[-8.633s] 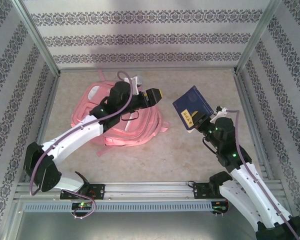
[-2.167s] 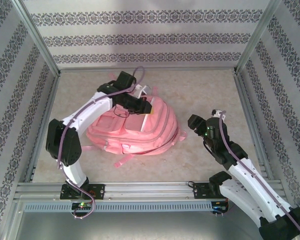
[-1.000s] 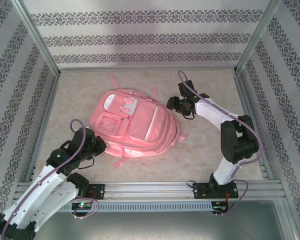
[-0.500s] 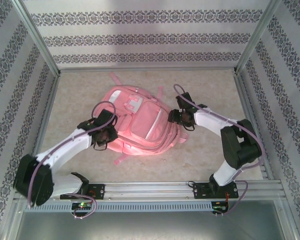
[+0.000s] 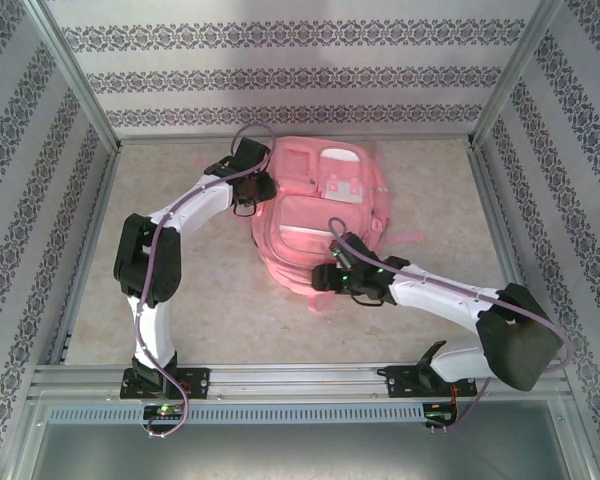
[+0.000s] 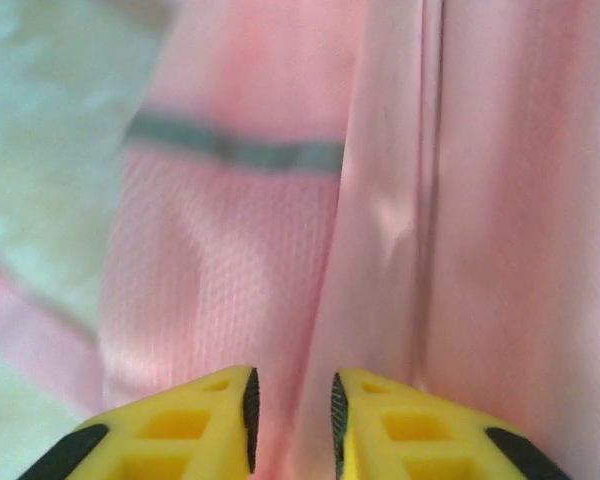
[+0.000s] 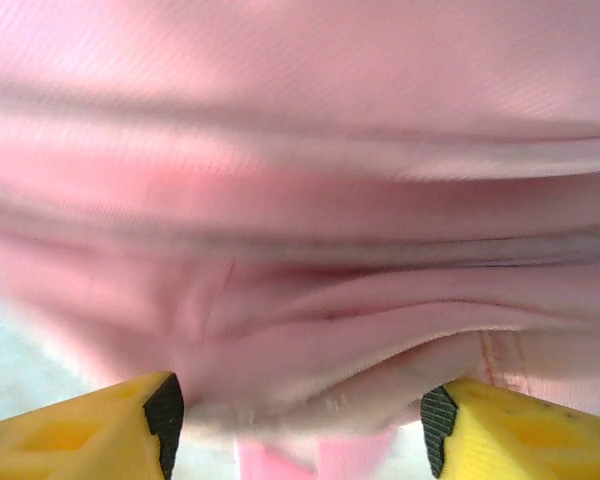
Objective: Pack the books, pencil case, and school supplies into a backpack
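We see the backpack (image 5: 315, 225) lying front-up toward the back of the table (image 5: 200, 300), with its far end just short of the back wall (image 5: 280, 75). Open tabletop lies on its left, on its right up to the side wall, and along the near side before the metal rail (image 5: 300, 378). A thin strap (image 5: 408, 238) trails from its right edge.

The left gripper (image 5: 252, 187) sits against the pack's far left edge. In the left wrist view its yellow fingers stand a narrow slit apart, and a ridge of pink fabric runs down into the slit. We cannot tell whether it is pinched.

The right gripper (image 7: 300, 400) is at the pack's near edge, its arm stretched low across the near right of the table. Its jaws stand wide, not clamped, with folds of fabric between and in front of the pads.

The surface is pale beige and mottled. Striped patterned wallpaper closes three sides, with aluminium posts (image 5: 75, 75) at the corners.
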